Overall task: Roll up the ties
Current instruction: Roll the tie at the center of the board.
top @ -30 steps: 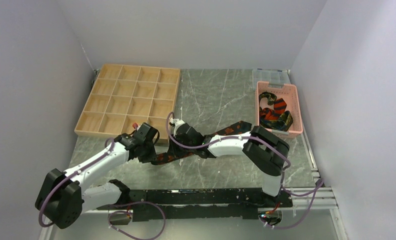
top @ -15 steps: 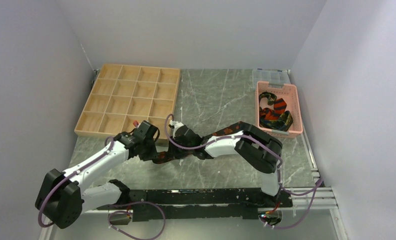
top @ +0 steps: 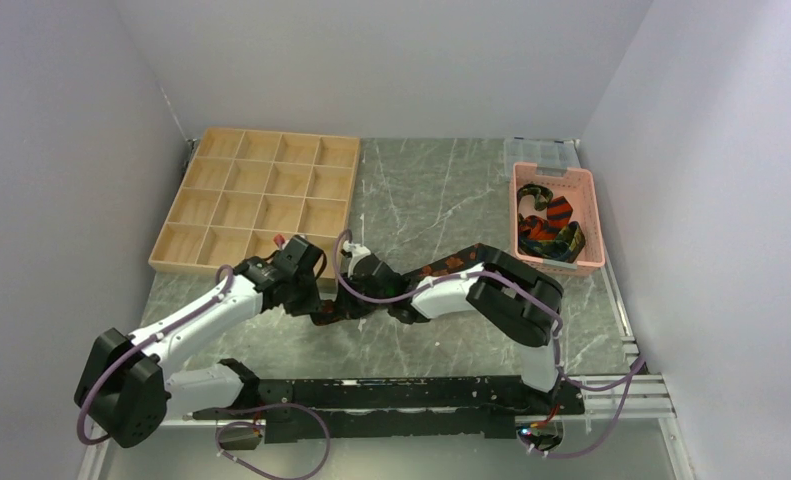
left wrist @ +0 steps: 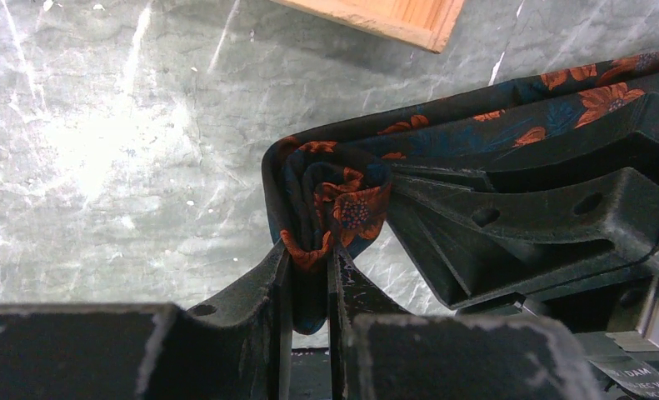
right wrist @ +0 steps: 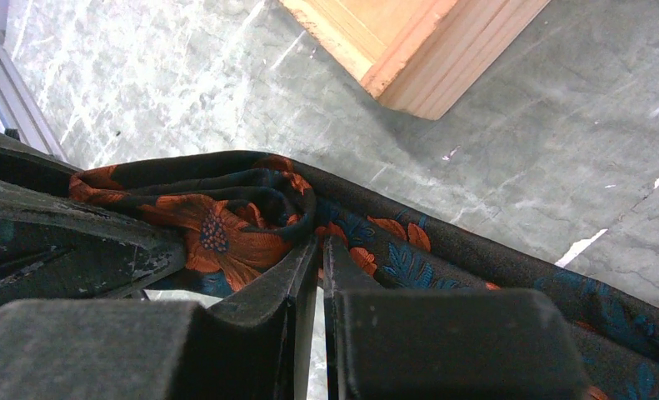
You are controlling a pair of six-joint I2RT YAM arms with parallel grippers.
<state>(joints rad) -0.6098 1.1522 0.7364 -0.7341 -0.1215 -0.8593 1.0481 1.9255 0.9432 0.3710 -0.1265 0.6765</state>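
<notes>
Now arms closer together than second ago; left gripper [left wrist: 309, 254] and right gripper [right wrist: 318, 250] each pinch tie [left wrist: 342, 208] at coiled end, nearly closed; roll tightening, most length unrolled.

The black tie [top: 451, 262], patterned with orange flowers and blue leaves, lies flat on the worktop [top: 421, 190], running diagonally. Its near-left end is wound into a small loose coil, pinched between the left gripper [left wrist: 309, 271] and the right gripper [right wrist: 319, 271]. More ties [top: 549, 225], striped red, orange and yellow, lie bunched in the pink basket [top: 556, 175] at the right.
</notes>
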